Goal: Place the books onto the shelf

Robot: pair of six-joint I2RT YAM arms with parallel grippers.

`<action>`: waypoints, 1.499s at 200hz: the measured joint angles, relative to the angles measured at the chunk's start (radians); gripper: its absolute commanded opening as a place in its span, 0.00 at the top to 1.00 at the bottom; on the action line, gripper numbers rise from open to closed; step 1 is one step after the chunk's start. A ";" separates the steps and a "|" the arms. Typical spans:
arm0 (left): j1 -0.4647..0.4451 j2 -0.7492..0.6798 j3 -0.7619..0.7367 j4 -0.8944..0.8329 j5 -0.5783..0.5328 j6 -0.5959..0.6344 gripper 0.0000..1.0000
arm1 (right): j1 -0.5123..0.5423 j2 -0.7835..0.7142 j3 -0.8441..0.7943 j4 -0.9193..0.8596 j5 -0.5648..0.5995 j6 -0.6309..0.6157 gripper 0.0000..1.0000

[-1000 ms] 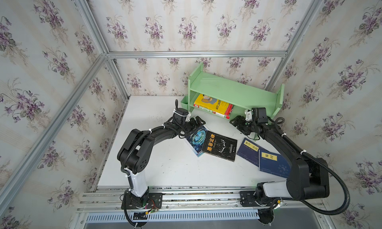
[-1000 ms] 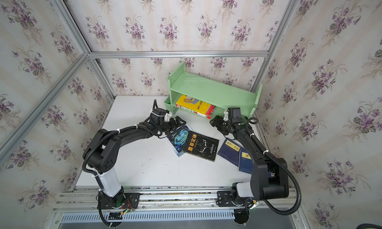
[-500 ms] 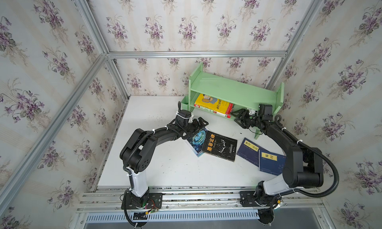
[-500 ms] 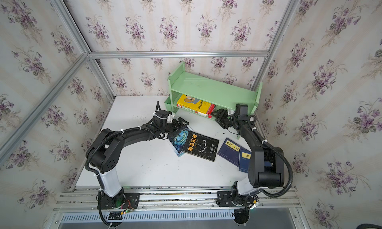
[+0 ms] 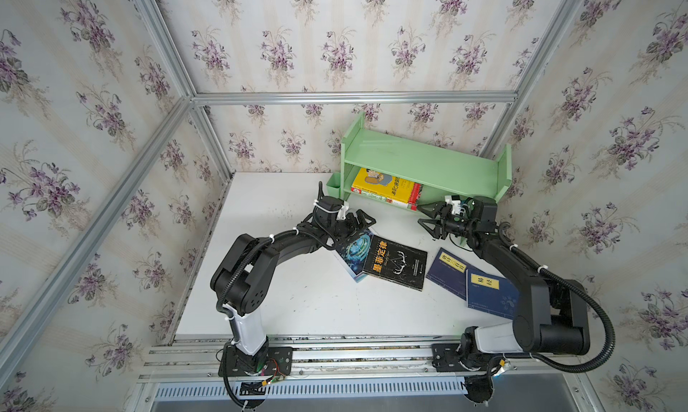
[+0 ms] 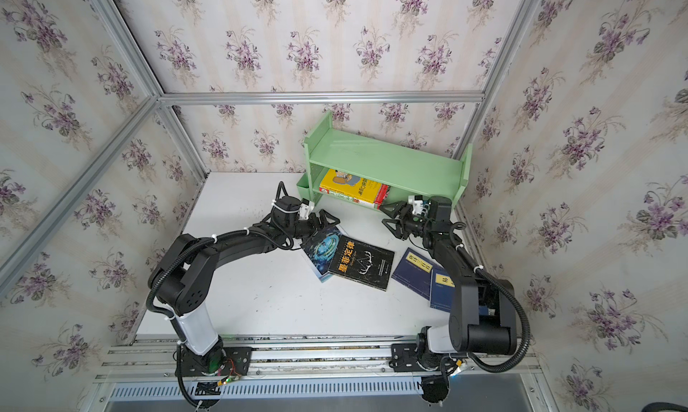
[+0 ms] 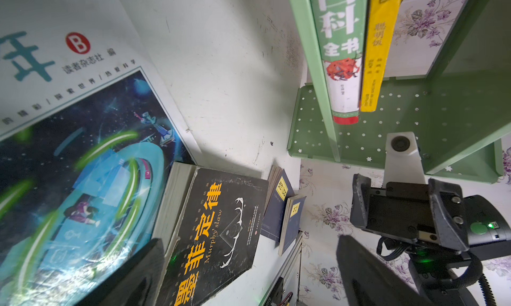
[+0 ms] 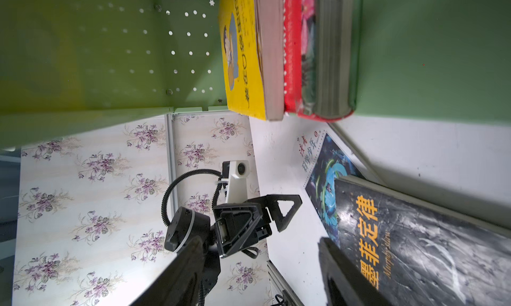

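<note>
Left hand (image 5: 358,224): jaws spread wide, empty, at the swirl book (image 5: 353,249), which the black book (image 5: 396,262) overlaps. Right hand (image 5: 422,215): jaws apart, empty, before the shelf (image 5: 428,160), its lower tier holding the yellow book (image 5: 383,185). Navy books (image 5: 448,268) lie on the counter (image 5: 298,298).

This is a robot test cell in a lab, dressed up as a room at home. Flat panels of purple-flowered wallpaper (image 5: 335,38) sit in a bare aluminium frame (image 5: 353,97) around a white table (image 5: 298,309). The black left robot arm (image 5: 260,250) and the black right robot arm (image 5: 521,276) are bolted to an aluminium rail (image 5: 353,350) along the table's front edge. A pale green wooden shelf (image 5: 420,160) stands at the far edge.
</note>
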 measured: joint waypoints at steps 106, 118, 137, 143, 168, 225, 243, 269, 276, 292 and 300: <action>0.043 0.018 0.028 -0.017 0.092 0.031 0.01 | 0.005 -0.535 -0.033 -0.375 0.186 -0.053 0.35; 0.044 0.019 0.028 -0.016 0.098 0.032 0.01 | 0.003 -0.557 0.019 -0.464 0.239 -0.098 0.33; 0.048 0.025 0.028 -0.016 0.108 0.032 0.01 | -0.008 -0.575 0.143 -0.597 0.364 -0.203 0.31; 0.049 0.027 0.028 -0.017 0.111 0.033 0.01 | -0.016 -0.574 0.176 -0.627 0.406 -0.235 0.31; 0.053 0.029 0.026 -0.016 0.114 0.038 0.01 | -0.097 -0.564 0.225 -0.732 0.583 -0.310 0.33; 0.078 0.023 0.003 -0.016 0.117 0.038 0.01 | -0.172 -0.503 0.203 -0.749 0.773 -0.449 0.31; 0.088 0.023 0.003 -0.016 0.117 0.038 0.00 | -0.177 -0.466 0.196 -0.716 0.803 -0.502 0.31; 0.097 0.022 0.003 -0.016 0.117 0.038 0.01 | -0.205 -0.404 0.195 -0.650 0.811 -0.552 0.31; 0.100 0.022 0.003 -0.016 0.117 0.038 0.00 | -0.220 -0.379 0.195 -0.624 0.810 -0.561 0.32; 0.103 0.022 0.003 -0.016 0.116 0.037 0.00 | -0.239 -0.319 0.197 -0.573 0.797 -0.576 0.33; 0.106 0.022 0.003 -0.016 0.116 0.037 0.00 | -0.241 -0.292 0.199 -0.547 0.788 -0.581 0.34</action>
